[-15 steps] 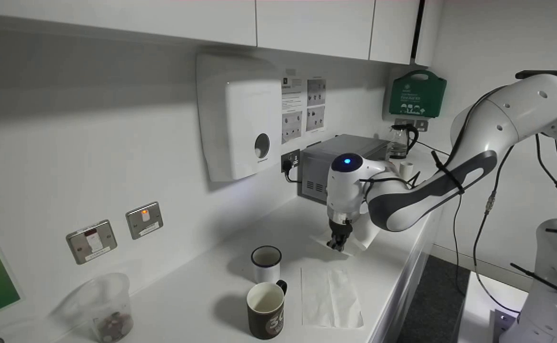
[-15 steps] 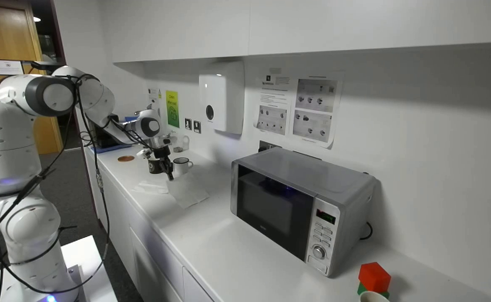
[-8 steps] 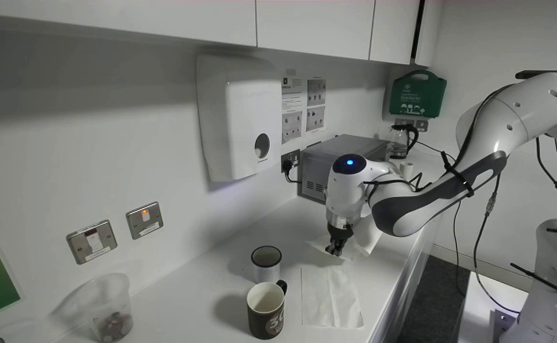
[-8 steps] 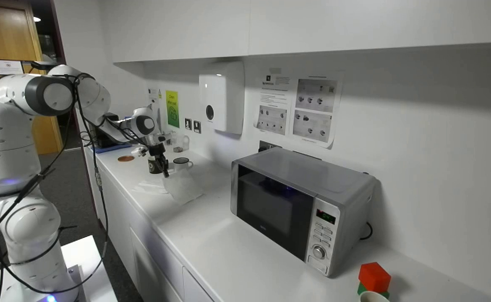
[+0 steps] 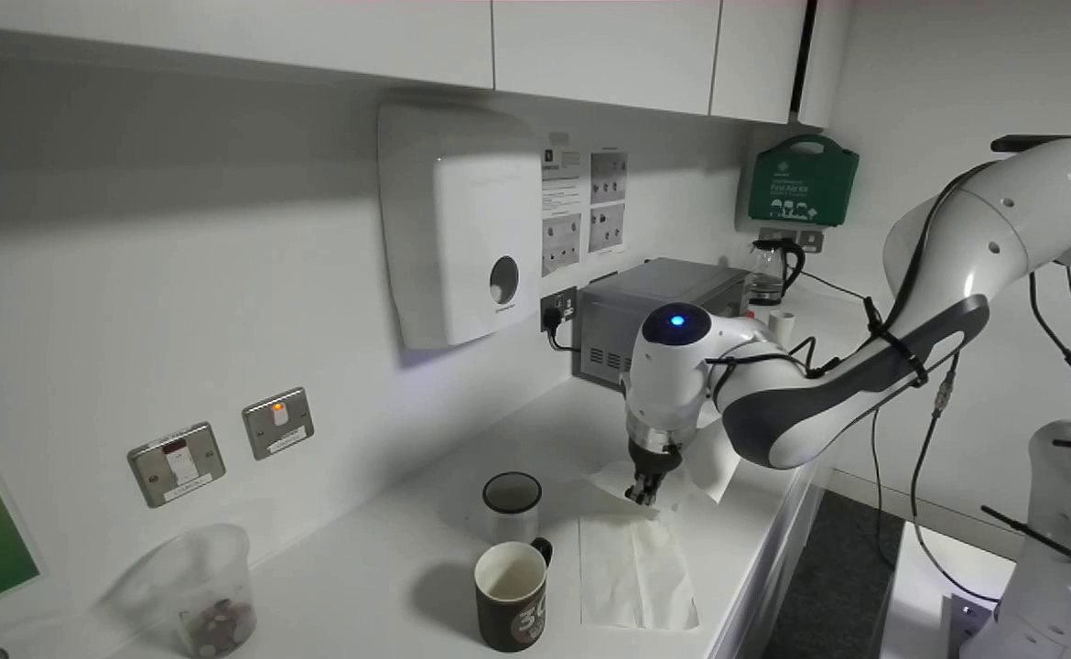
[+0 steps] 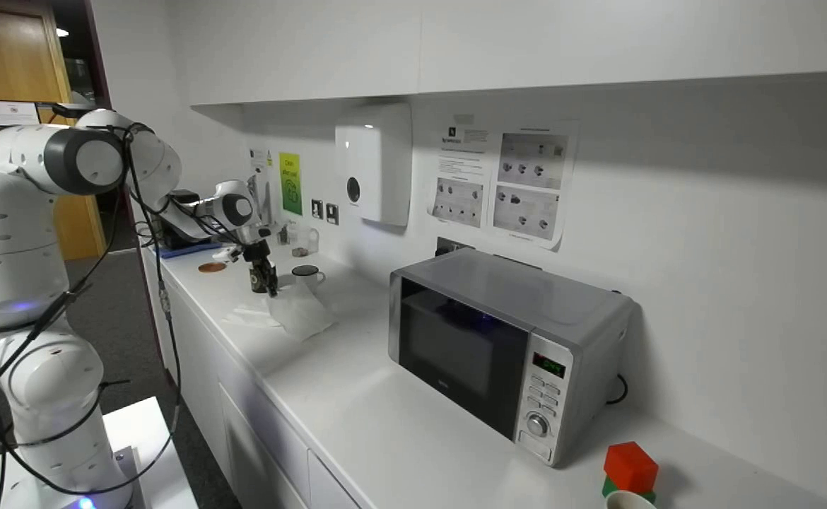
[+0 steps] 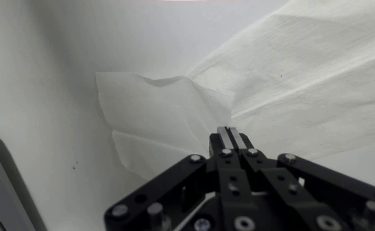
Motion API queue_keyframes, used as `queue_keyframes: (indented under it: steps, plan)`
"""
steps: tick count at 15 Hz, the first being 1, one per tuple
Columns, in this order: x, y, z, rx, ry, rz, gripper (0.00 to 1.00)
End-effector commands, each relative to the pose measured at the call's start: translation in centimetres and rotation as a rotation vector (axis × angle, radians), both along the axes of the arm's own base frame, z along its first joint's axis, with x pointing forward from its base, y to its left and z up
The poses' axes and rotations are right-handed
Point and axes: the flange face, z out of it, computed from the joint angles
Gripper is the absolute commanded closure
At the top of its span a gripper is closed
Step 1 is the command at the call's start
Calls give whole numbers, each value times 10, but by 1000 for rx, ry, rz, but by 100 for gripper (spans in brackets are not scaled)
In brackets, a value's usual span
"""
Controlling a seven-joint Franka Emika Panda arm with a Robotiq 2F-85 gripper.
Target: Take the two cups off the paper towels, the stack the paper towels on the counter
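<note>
My gripper (image 7: 228,129) is shut, pinching one paper towel (image 7: 155,109) whose folds converge at the fingertips. In an exterior view this towel (image 6: 302,312) slopes from the jaws down to the white counter (image 6: 385,424). The other paper towel (image 5: 636,581) lies flat and creased on the counter, its far end just under my fingertips; in the wrist view the held towel's corner overlaps it. Off both towels stand the two cups, upright: a white mug with dark rim (image 5: 513,529) and, nearer the camera, a dark mug (image 5: 510,609). My gripper partly hides the dark mug in an exterior view.
A clear container (image 5: 215,586) stands by the wall beyond the mugs. The grey microwave (image 6: 484,339) sits on the counter behind the arm, with a wall dispenser (image 5: 481,229) above the counter. A red block (image 6: 630,466) and a pale cup stand past the microwave.
My gripper has moved toward the flat towel and the mugs, dragging the held towel along so that it now overlaps the flat one. The mugs and flat towel stay put.
</note>
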Motion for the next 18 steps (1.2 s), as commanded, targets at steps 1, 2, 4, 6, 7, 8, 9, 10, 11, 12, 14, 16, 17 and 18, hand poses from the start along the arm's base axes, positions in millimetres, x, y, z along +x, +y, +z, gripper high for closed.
queue_keyframes:
  steps: [1, 2, 4, 6, 7, 8, 9, 10, 11, 12, 14, 16, 17, 18]
  plan:
    - [-9, 9, 7, -20, -4, -3, 100]
    - [-10, 13, 6, -21, -5, -1, 100]
    - [-10, 18, 1, -29, -5, 3, 100]
    - [-11, 24, -2, -32, -7, 0, 100]
    - [-11, 26, -4, -34, -6, -2, 100]
    - [-12, 21, -7, -2, 2, 15, 100]
    - [-13, 22, -9, -2, 4, 16, 99]
    - [-13, 22, -9, -3, 6, 16, 99]
    - [-13, 22, -10, -3, 6, 16, 99]
    - [-13, 22, -10, -3, 6, 16, 99]
    - [-13, 22, -10, -3, 6, 16, 99]
    - [-13, 22, -10, -3, 6, 16, 99]
    - [-13, 22, -10, -3, 6, 16, 99]
    - [-13, 22, -10, -3, 6, 16, 99]
